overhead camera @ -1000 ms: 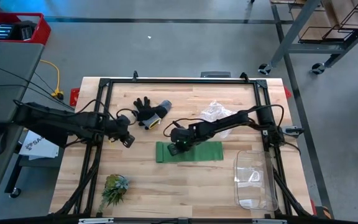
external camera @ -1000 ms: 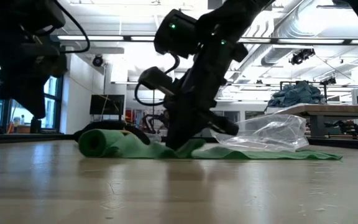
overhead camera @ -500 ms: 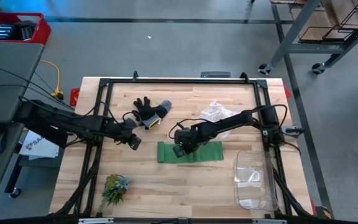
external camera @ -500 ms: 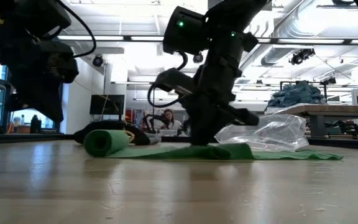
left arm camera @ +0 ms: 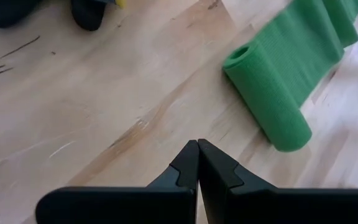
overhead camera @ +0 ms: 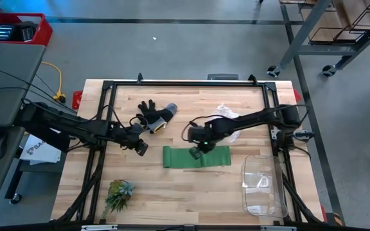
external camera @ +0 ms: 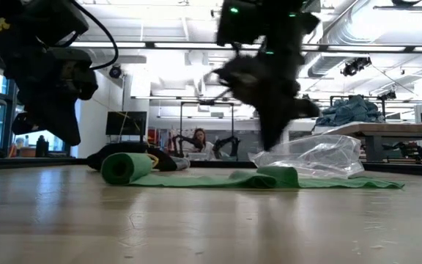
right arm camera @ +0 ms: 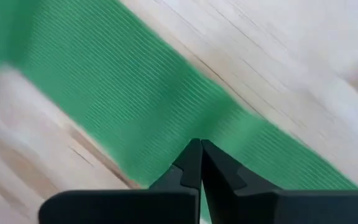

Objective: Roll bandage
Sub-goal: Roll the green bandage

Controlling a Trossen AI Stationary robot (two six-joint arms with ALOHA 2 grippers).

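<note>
High view showed the bandage, a ribbed mid-green fabric strip, lying flat near the middle of the pale wooden tabletop, its left end wound into a short, soft hollow cylinder. From the left wrist view that rolled end was a loose tube with an open core, the knit showing fine parallel ridges, and the flat remainder ran away from it across the grained planks.

The right pincer hung over the middle of the strip with its two dark fingers pressed together, gripping nothing; a low fold of fabric stood up beneath it in the low view. The left pincer was just beside the rolled end, above bare wood, its fingers likewise pressed together and empty.

A black-and-grey glove lay behind the bandage. A crumpled clear plastic bag sat near the right arm. A clear, rounded plastic container rested at the tabletop's right edge; what it held could not be told. A spiky green plant tuft lay at the front left.
</note>
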